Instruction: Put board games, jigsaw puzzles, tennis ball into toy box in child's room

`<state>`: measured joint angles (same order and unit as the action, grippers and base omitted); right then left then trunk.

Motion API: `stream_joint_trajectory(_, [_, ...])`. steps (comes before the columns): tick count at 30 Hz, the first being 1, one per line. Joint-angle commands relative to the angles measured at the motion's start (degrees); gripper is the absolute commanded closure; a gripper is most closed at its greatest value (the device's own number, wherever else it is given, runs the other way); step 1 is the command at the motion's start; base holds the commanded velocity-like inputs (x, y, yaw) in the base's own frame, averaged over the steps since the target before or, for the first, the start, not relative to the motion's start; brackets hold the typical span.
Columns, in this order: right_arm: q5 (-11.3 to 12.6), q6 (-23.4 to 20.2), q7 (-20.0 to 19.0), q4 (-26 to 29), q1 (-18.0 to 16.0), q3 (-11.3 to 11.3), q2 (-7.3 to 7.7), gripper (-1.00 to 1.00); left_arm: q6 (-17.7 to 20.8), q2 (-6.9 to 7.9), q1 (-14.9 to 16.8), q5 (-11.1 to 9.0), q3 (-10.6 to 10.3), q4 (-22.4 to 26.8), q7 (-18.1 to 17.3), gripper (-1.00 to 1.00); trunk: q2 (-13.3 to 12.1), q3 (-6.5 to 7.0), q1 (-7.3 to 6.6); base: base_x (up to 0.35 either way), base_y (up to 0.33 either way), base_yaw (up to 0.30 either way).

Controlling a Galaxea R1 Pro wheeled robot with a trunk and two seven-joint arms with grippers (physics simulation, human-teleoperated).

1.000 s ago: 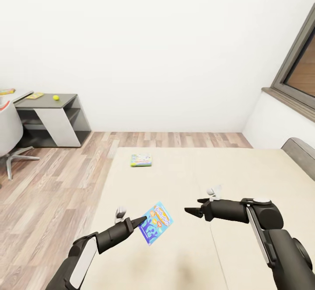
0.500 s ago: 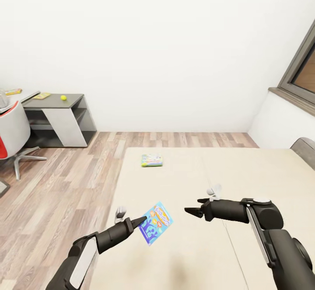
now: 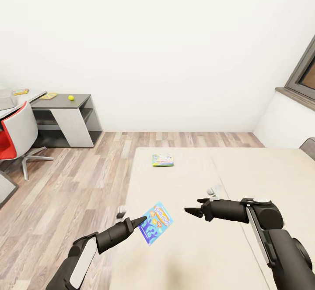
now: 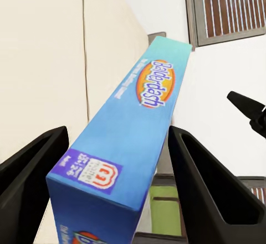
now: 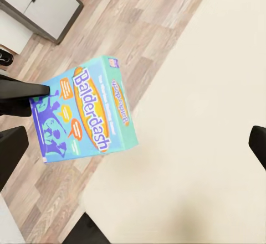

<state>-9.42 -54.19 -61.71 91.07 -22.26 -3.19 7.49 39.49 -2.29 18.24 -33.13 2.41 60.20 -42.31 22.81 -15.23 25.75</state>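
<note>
Jaws still round blue game (image 3: 155,223)

Bright, even light w/ no obvious source; white wall (image 3: 157,40) looks flat, nearly washed out. Shadows faint: soft smudges on the bed (image 3: 205,255) under the arms. No glare. Head view sharp, w/ wide-angle stretch at edges. Left wrist view: blue game box (image 4: 130,144) close up, lettering a bit soft.
</note>
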Motion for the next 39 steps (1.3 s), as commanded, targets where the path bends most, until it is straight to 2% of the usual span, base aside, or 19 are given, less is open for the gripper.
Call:
stream_joint_trajectory(1, [-0.6, -0.3, -0.6, 0.1, -0.1, -0.1, -0.02, -1.0, 0.4, -0.05, 0.0, -0.3, 0.1, 0.0, -0.1, 1.0, 0.1, -0.1, 0.03, 0.0, 0.292, 0.0])
stream_joint_trajectory(39, [-0.6, -0.3, -0.6, 0.1, -0.1, -0.1, -0.02, -1.0, 0.4, -0.02, 0.0, -0.3, 0.1, 0.0, -0.1, 1.0, 0.1, -0.1, 0.03, 0.0, 0.292, 0.0])
